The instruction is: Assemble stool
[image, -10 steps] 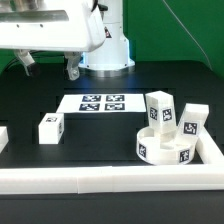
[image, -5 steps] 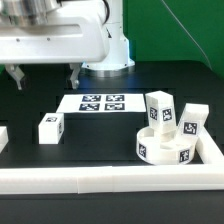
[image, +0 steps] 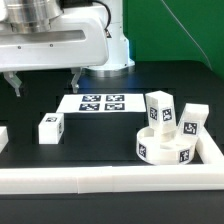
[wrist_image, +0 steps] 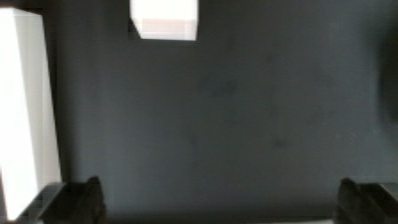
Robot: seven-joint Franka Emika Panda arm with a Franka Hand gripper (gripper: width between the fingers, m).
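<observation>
The round white seat (image: 165, 146) sits at the exterior view's right, near the corner of the rails. Two tagged leg blocks (image: 158, 108) (image: 193, 122) stand against its back and right side, the right one tilted. A third leg block (image: 51, 127) lies alone on the black table at the left. My gripper (image: 44, 82) hangs open above the table, behind and above that lone block, with nothing between its fingers (image: 76, 75). In the wrist view the gripper (wrist_image: 228, 205) shows two dark fingertips (wrist_image: 80, 200) wide apart over bare table, with a white block (wrist_image: 166, 20) well beyond them.
The marker board (image: 102, 103) lies flat behind the middle of the table. White border rails run along the front (image: 110, 181) and the right (image: 214, 150). A white rail (wrist_image: 25, 110) also fills one side of the wrist view. Another white piece (image: 2, 138) shows at the left edge.
The gripper has come down toward the table and shifted a little to the exterior view's left, still open. The stool parts have not moved.
</observation>
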